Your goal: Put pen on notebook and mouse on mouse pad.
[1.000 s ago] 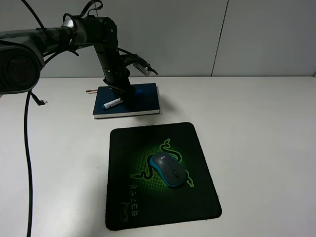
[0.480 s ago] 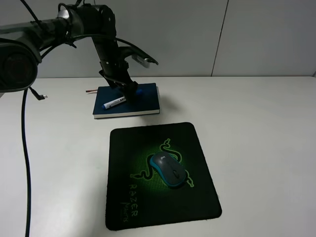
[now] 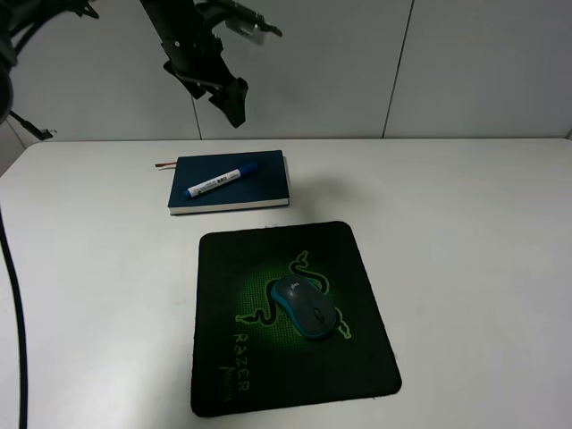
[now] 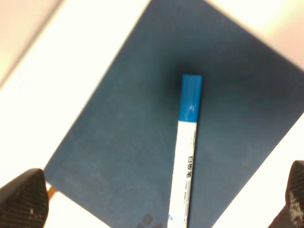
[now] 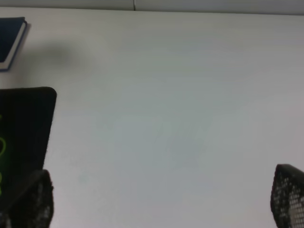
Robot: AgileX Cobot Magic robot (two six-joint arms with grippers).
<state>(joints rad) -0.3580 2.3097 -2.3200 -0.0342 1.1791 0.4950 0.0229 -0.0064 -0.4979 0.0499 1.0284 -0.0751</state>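
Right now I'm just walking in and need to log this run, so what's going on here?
Nothing is being held. The left gripper hangs open, high above the dark teal-blue notebook, where the white pen with the blue cap lies flat on the cover. The small grey and teal mouse sits on the black mouse pad with the green snake emblem. The right gripper is open over bare white table. Both items look placed.

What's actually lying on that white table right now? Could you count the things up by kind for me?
Pens: 1, a white-barrelled marker pen with a blue cap
Books: 1, a closed dark teal-blue notebook under the pen
Computer mice: 1, a small dark grey and teal mouse
Mouse pads: 1, a black pad with a green snake emblem under the mouse
Total: 4
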